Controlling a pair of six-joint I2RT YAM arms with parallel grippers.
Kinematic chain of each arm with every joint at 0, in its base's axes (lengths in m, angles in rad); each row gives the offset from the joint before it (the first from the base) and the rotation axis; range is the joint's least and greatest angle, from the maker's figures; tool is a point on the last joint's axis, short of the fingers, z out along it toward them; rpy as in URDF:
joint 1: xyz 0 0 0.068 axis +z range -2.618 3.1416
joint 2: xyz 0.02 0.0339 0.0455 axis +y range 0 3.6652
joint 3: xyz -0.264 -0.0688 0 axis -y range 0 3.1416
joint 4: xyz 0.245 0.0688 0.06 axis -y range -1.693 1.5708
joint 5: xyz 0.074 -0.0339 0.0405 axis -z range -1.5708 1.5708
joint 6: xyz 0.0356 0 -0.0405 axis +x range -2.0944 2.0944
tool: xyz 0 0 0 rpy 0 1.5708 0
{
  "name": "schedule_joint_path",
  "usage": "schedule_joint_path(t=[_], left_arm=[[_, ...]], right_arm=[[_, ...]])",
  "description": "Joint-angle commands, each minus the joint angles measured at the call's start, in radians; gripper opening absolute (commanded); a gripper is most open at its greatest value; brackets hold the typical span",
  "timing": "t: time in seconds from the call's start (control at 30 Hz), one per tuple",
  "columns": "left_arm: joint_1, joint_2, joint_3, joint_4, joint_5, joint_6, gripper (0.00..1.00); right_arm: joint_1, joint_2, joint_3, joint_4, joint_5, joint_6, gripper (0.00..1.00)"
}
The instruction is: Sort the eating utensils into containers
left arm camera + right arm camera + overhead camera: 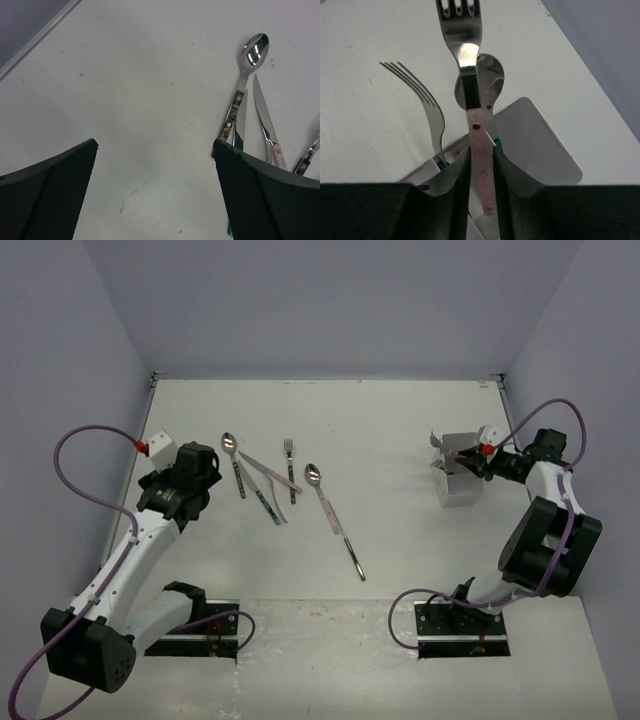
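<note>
At the left of the surface, the left hand hangs with its fingers spread wide, nothing between them but bare surface. Just to its right lie the loose eating utensils. These are a dark-handled spoon, a pointed blade whose pink handle runs under the hand's right finger, and a teal-handled piece too slim to name. Further right lie a small fork and a pink-handled spoon. A thin dark rod trails from that spoon's end, and I cannot tell whether it is joined or separate.

Well apart, at the far right, stand the containers, half hidden from above by the right arm. The right hand is clamped narrowly on a pink-handled fork, upright over a container, its tines cut off by the frame. Behind it a spoon bowl peeks out, and a second fork stands in the box, handle hidden.
</note>
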Motion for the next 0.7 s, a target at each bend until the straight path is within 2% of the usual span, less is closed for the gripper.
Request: schedule_joint_path(t=[0.0,0.03,0.07,0.13,0.17,0.23,0.3,0.37,0.4,0.43,0.47,0.5,0.57,0.6,0.67], left_arm=[[-0.003,0.013,-0.008,0.023,-0.016,-0.032,1.0],[-0.003,0.015,-0.011,0.023,-0.013,-0.035,1.0],[-0.003,0.017,-0.014,0.023,-0.009,-0.033,1.0],[-0.001,0.012,-0.014,0.021,0.002,-0.032,1.0],[-0.003,0.009,-0.011,0.018,0.005,-0.029,1.0],[-0.003,-0.009,-0.007,0.015,0.008,-0.027,1.0],[-0.003,-0.025,-0.003,0.012,0.011,-0.023,1.0],[-0.003,-0.049,0.009,0.005,0.021,-0.009,1.0],[-0.003,-0.057,0.015,-0.005,0.021,-0.007,1.0],[-0.003,-0.071,0.03,-0.02,0.022,-0.004,1.0],[-0.003,-0.077,0.038,-0.029,0.021,-0.004,1.0],[-0.001,-0.086,0.052,-0.035,0.019,-0.004,1.0],[-0.003,-0.094,0.062,-0.041,0.027,0.003,1.0],[-0.003,-0.095,0.076,-0.043,0.031,0.01,1.0],[-0.003,-0.089,0.11,-0.066,0.041,0.031,1.0]], right_arm=[[-0.007,-0.029,-0.009,0.024,-0.02,0.004,0.25],[-0.008,-0.036,-0.009,0.024,-0.023,0.014,0.31],[-0.01,-0.055,-0.011,0.025,-0.029,0.02,0.45],[-0.008,-0.073,-0.011,0.025,-0.036,0.028,0.5],[-0.008,-0.087,-0.008,0.027,-0.039,0.041,0.58],[-0.01,-0.098,0.003,0.033,-0.052,0.057,0.59],[-0.011,-0.124,0.011,0.035,-0.075,0.087,0.65],[-0.01,-0.164,0.032,0.041,-0.114,0.151,0.8],[-0.01,-0.178,0.058,0.051,-0.118,0.197,0.97],[-0.011,-0.191,0.072,0.094,-0.12,0.259,0.99],[-0.008,-0.204,0.087,0.126,-0.111,0.425,0.99],[-0.005,-0.228,0.107,0.216,-0.102,0.516,0.99],[0.003,-0.251,0.12,0.28,-0.092,0.715,0.99],[0.012,-0.271,0.137,0.279,-0.105,0.735,0.99],[0.049,-0.297,0.158,0.294,-0.126,0.878,0.99]])
